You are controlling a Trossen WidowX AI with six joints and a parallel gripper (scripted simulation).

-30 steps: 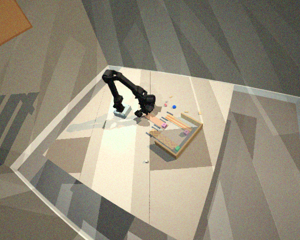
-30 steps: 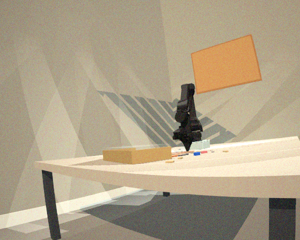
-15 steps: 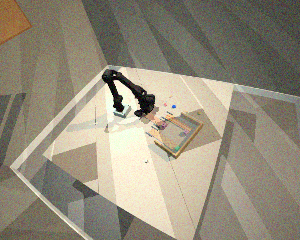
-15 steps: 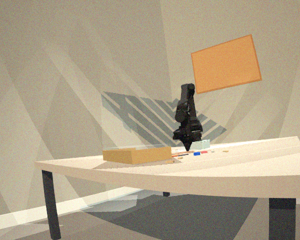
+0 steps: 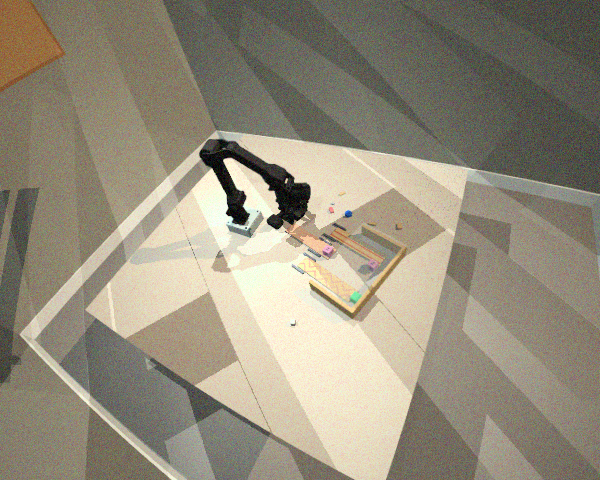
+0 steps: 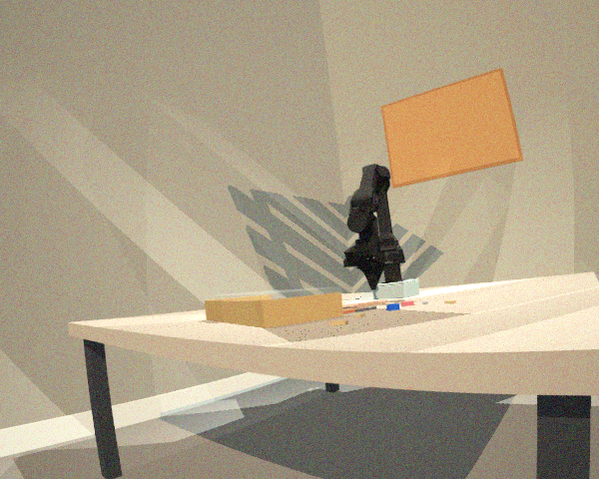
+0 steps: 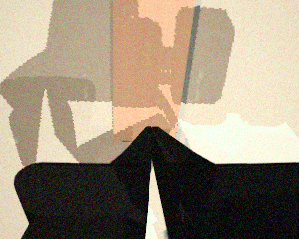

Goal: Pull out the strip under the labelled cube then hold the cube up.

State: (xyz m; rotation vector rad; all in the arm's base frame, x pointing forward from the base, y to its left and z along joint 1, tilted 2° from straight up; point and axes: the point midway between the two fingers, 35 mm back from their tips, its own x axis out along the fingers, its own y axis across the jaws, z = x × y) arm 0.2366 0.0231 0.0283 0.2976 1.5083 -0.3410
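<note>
Tool (image 7: pixel 150 136) matt black plastic; tray (image 5: pixel 388 268) matt wood-look; strip (image 7: pixel 145 65) smooth matt peach; table (image 6: pixel 444 334) matt cream
</note>
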